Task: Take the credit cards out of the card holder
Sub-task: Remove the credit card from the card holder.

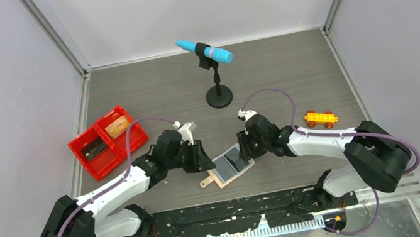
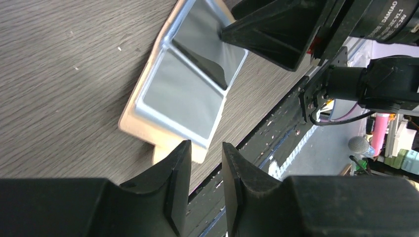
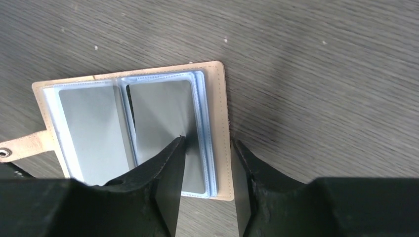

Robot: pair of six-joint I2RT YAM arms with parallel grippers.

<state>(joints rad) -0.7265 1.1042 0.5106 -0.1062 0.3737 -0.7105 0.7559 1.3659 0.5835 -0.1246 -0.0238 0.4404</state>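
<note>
Top external: card holder [image 1: 232, 166] lies open on the worktop [image 1: 157, 82]; tan card [image 1: 118, 126] and dark card [image 1: 94, 149] sit in the red tray [image 1: 89, 166], so removal looks complete. Both the left jaws and right jaws stand parted, holding nothing.

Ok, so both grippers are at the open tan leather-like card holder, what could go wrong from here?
The right gripper straddles the right edge of the open tan leather-like card holder; closing may pinch cover and clear plastic sleeves together, lifting the whole holder. The left gripper sits open by the tab, gripping nothing, so the holder could slide.
</note>
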